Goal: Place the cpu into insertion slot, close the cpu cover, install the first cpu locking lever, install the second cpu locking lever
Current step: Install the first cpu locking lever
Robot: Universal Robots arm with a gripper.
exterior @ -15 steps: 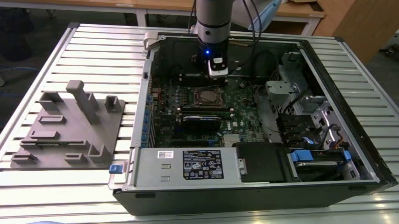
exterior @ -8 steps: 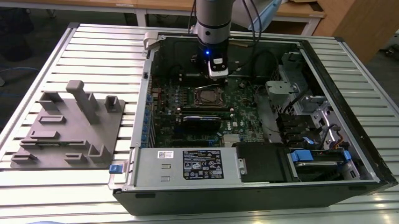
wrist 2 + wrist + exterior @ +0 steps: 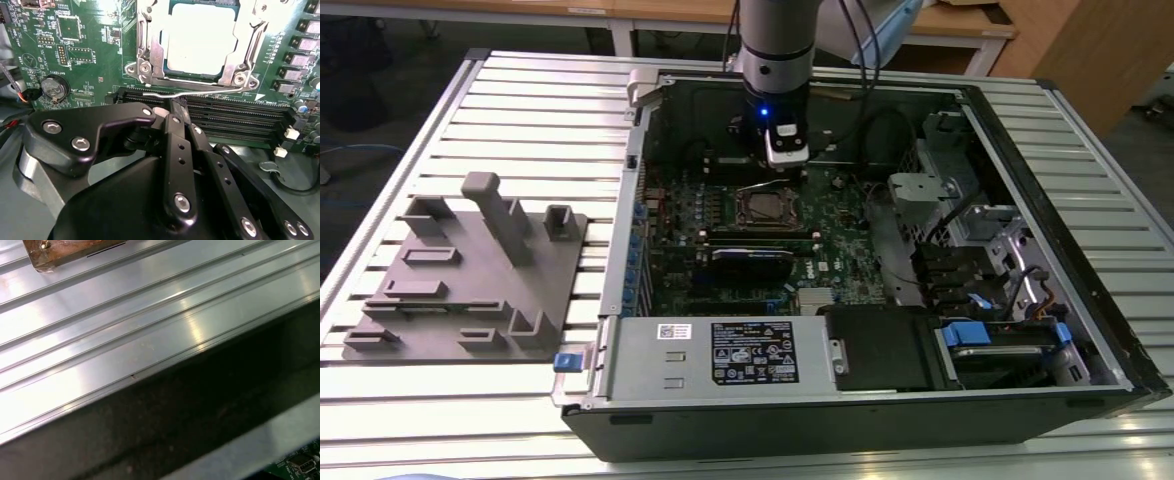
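The cpu lies flat in the insertion slot on the green motherboard, its silver top bright. The cpu cover, a silvery frame, lies down around the chip's edges. A thin wire locking lever runs along the socket edge beside the black memory slots. My gripper is shut with nothing between its black fingers, and the tips sit just beside that lever. In the exterior view the gripper hangs inside the open computer case, just behind the socket.
The case lies open on a slatted aluminium table, its walls close around the arm. A power supply and drive bays sit at the front. A grey fixture stands on the exterior view's left. Black memory slots border the socket.
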